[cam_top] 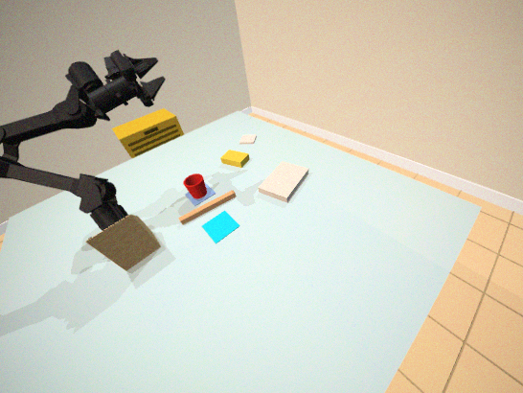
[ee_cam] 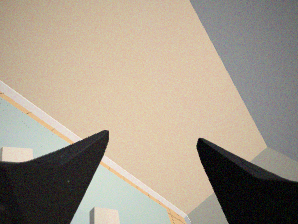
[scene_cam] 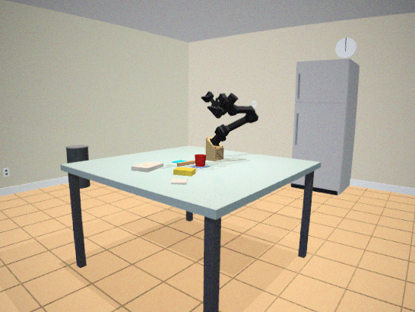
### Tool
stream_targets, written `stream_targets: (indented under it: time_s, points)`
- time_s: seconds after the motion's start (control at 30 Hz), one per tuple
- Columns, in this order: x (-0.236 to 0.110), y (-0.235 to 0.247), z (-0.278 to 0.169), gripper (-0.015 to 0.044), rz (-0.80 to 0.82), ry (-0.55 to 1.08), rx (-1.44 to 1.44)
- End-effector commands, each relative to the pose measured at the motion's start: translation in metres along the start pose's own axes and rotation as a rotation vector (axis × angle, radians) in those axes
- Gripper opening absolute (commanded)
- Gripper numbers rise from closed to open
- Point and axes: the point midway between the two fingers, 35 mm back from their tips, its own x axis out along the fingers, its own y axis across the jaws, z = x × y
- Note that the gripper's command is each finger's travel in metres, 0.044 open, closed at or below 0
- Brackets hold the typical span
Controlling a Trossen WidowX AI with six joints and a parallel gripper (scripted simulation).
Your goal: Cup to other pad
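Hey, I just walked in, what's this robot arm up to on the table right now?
Nothing is being handled yet. The arm's gripper is raised high above the table, open and empty, aimed toward the wall. The red cup stands upright on a pale blue pad. A wooden bar lies between it and the bright cyan pad, which is bare, so the move hasn't started.

This looks like a plain home kitchen. A tall grey fridge [scene_cam: 323,122] with two doors and long handles stands against the far wall, with a round wall clock [scene_cam: 346,47] just above it. The floor [scene_cam: 342,247] is laid in warm orange-tan tiles, the walls are bare cream with a white skirting board, and a socket [scene_cam: 5,172] sits low on the left wall. A dark round bin [scene_cam: 77,154] stands behind the pale green, dark-legged table [scene_cam: 243,179] mid-room.
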Motion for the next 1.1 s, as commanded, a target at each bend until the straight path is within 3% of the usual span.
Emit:
stream_targets:
  time_s: [0.0,0.17,0.3,0.43,0.6,1.07]
  points:
    - [0.001,0.001,-0.004,0.0374,0.006,0.016,0.007]
    - [0.018,0.022,-0.105,0.0242,0.12,0.469,0.221]
    - [-0.002,0.042,-0.187,0.0148,0.143,0.905,0.477]
    - [-0.044,0.062,-0.243,0.0148,0.075,1.339,0.771]
    - [-0.1,0.084,-0.269,0.0148,-0.148,1.839,1.153]
    - [-0.101,0.096,-0.269,0.0148,-0.191,1.902,1.205]
